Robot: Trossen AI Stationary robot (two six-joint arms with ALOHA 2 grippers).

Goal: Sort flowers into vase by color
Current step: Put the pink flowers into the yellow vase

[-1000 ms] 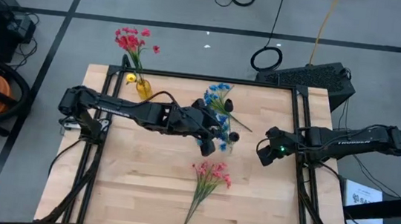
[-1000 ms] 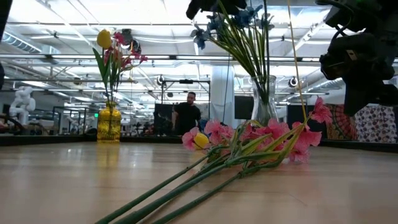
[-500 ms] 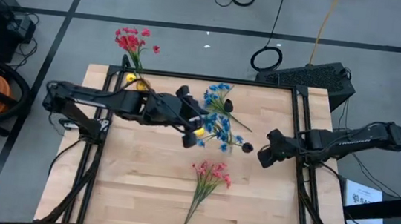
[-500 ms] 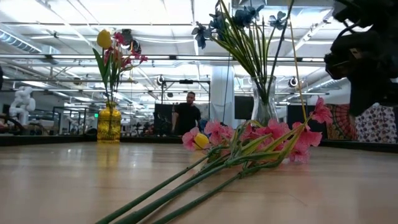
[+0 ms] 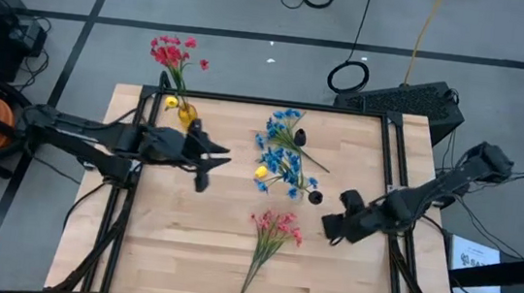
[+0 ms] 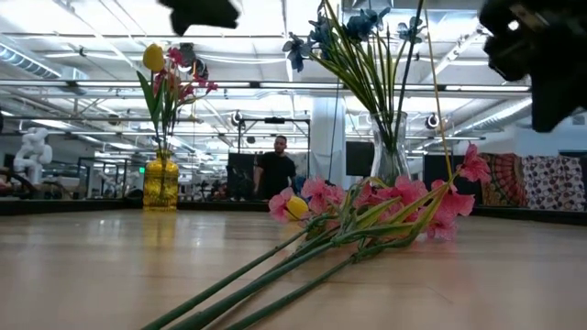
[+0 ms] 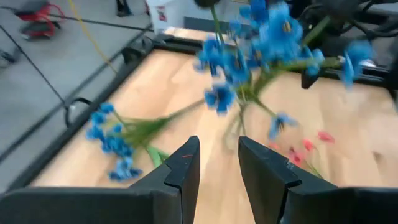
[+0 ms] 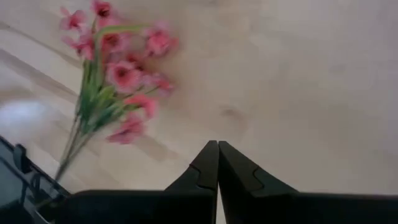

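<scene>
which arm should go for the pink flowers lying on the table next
Probably the right. The right gripper hovers beside the pink flowers, fingers shut, and its wrist camera faces them. The left gripper, open and empty, is farther off near the yellow vase.

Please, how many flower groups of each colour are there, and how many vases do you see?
Red flowers: 1 group, in the yellow vase
Blue flowers: 2 groups, one in the clear vase, one lying on the table
Pink flowers: 1 group, lying on the table
Vases: 2
Total: 4 groups, 2 vases
</scene>
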